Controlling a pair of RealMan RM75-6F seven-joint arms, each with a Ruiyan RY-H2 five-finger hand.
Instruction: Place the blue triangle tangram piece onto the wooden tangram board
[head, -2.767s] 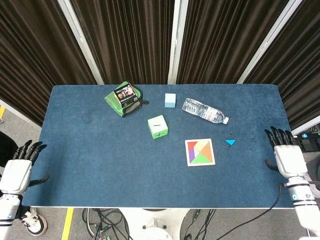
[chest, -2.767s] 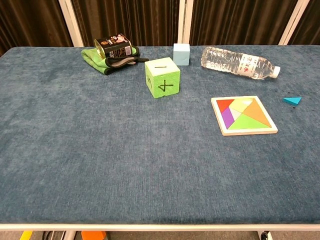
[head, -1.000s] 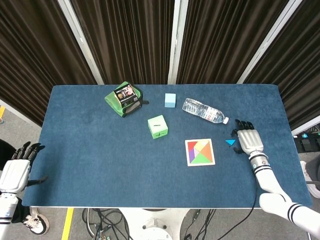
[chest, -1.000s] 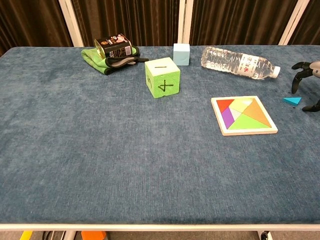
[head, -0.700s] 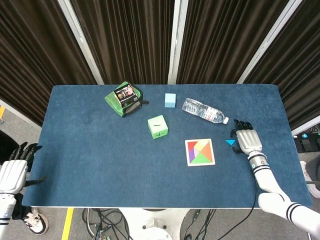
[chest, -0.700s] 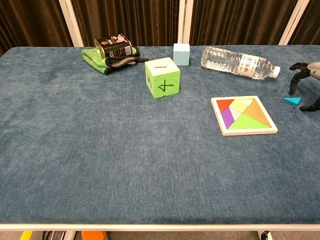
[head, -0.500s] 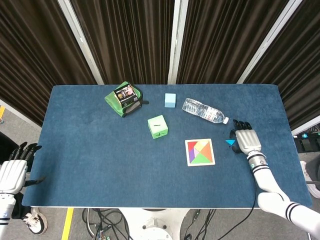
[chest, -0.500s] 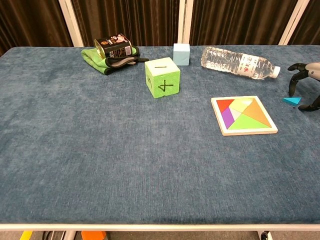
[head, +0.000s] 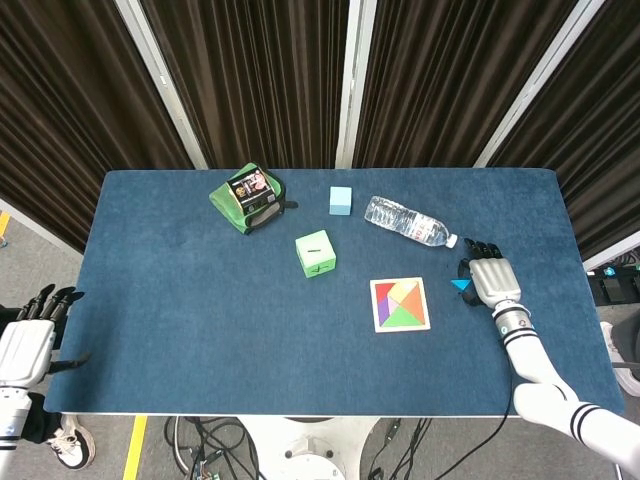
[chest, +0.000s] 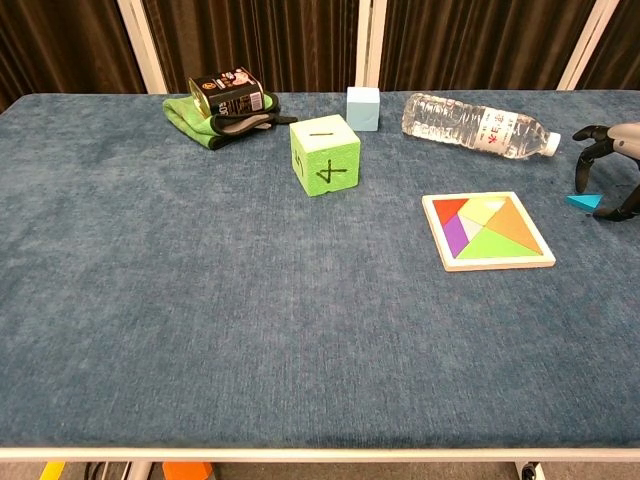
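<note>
Right now the right hand (chest: 610, 170), fingers spread, straddles the triangle (chest: 583, 201); closing unevenly could flick it away.

Bright, even overhead light; soft shadows; pics sharp, maybe slight edge distortion.

Blue triangle (chest: 584, 201) lies flat, right of the wooden tangram board (chest: 487, 231).

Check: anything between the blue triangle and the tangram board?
Nothing. Only bare blue tabletop separates the blue triangle from the tangram board, clearest in the chest view; the right hand is over the triangle's far side.
</note>
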